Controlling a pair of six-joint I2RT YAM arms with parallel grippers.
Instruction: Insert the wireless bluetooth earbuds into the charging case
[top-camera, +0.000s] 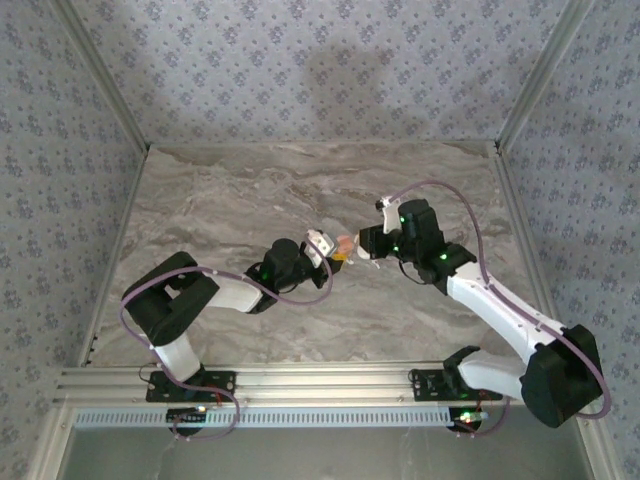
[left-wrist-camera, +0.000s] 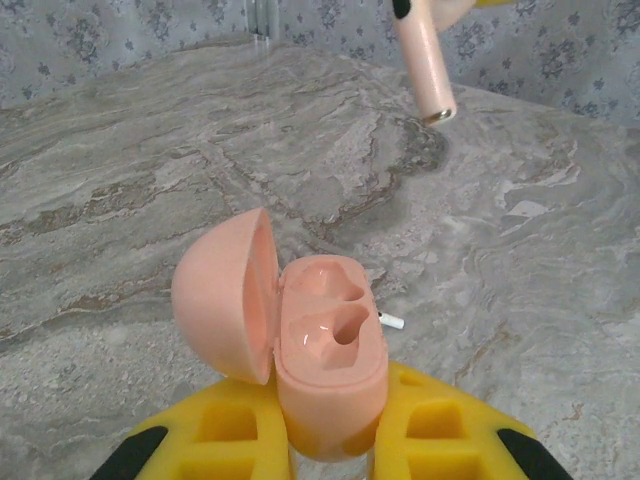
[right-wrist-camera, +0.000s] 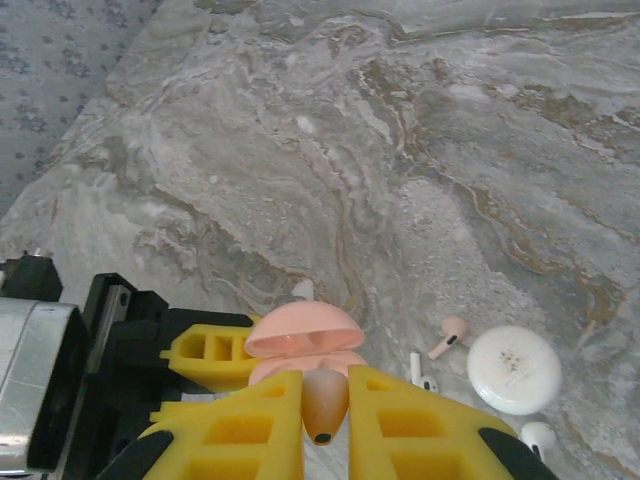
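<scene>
Middle of the table (top-camera: 250, 190): this is where I have both arms meeting, well away from every table edge.
Room: the marble is bare toward the far edge and both side edges. The papered walls (top-camera: 300, 70) stand well back, so I judge there is space to lift and realign.
Left gripper (left-wrist-camera: 335, 425): clamped on the base of the charging case (left-wrist-camera: 325, 340), which it holds up off the table with the lid swung open.
Right gripper (right-wrist-camera: 325, 385): pinched on one pink earbud (right-wrist-camera: 325, 400), which hangs stem-down just above the case.
Done: case opened and presented, first bud picked.
Left: both sockets look empty, so I count two insertions to go.
Second pink earbud (right-wrist-camera: 450, 336): lying on the table near the case, beside a white round disc (right-wrist-camera: 514, 369).
Clutter: a white earbud (right-wrist-camera: 421, 372) lies close by, and I must not grab it.
</scene>
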